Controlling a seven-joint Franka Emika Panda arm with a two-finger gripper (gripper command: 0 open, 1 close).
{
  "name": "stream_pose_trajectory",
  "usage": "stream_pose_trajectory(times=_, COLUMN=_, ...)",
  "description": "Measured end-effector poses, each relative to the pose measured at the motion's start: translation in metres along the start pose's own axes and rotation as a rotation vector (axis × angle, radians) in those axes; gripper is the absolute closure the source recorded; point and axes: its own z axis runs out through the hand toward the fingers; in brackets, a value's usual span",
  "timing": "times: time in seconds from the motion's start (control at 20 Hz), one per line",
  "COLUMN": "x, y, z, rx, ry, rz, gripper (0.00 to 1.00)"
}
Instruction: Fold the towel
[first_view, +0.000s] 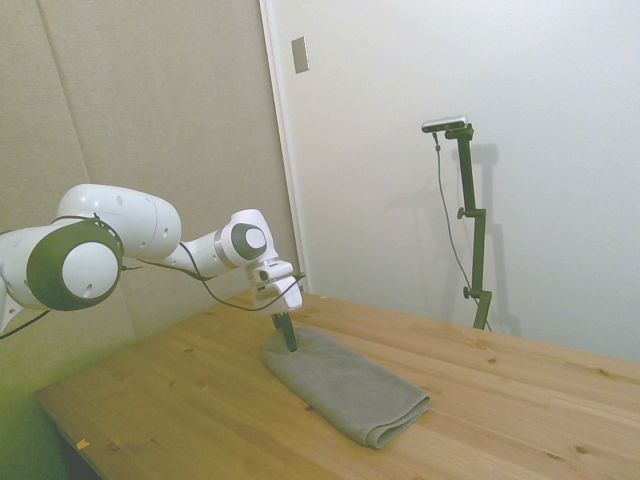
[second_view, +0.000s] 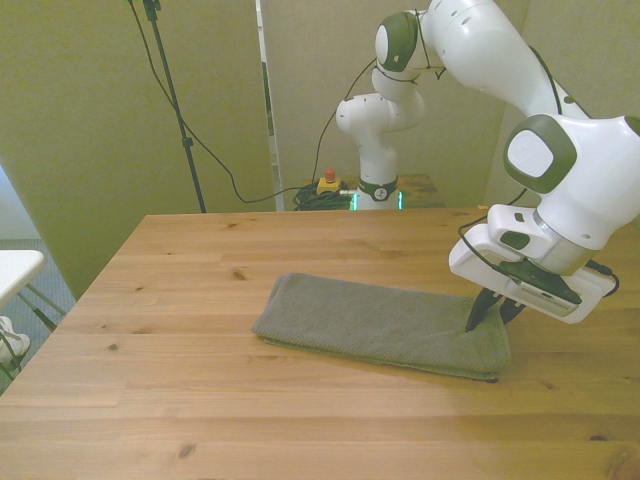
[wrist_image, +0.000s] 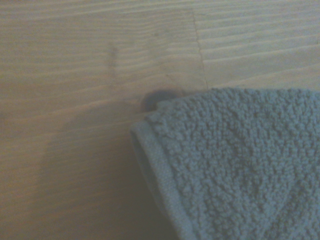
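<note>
1. Towel (second_view: 375, 322): grey-brown terry cloth, lying flat on the wooden desk (second_view: 200, 400) as a long, thick, layered strip with rounded folded edges. It sits near the middle of the desk, slightly toward the front view's right.
2. In the side view the towel (first_view: 345, 385) runs diagonally; one end lies under the arm, the other end shows a rolled, doubled edge.
3. Wrist view: a rounded corner of the towel (wrist_image: 235, 165) with a hemmed border and looped pile, lying on bare wood grain.
4. Tool (second_view: 492, 311): dark fingers pointing down at the towel's end on the front view's right, tips at the cloth. In the side view the tool (first_view: 288, 333) stands tilted over that same end.
5. Tool state: fingers look close together, with only a narrow gap between the tips in the front view; whether any cloth is pinched between them cannot be told.
6. White arm (second_view: 560, 180) arches over the desk's far edge down to the tool.
</note>
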Motion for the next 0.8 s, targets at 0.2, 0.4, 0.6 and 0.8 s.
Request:
stream_pose_trajectory(times=0.2, x=0.004, y=0.006, z=-0.004, rx=0.021, ry=0.001, rz=0.004, gripper=1.0)
stream_pose_trajectory(times=0.4, x=0.015, y=0.025, z=-0.024, rx=0.056, ry=0.003, rz=0.023, gripper=1.0)
stream_pose_trajectory(times=0.6, x=0.034, y=0.056, z=-0.042, rx=0.083, ry=0.001, rz=0.055, gripper=1.0)
stream_pose_trajectory(times=0.8, x=0.058, y=0.087, z=-0.048, rx=0.112, ry=-0.002, rz=0.099, gripper=1.0)
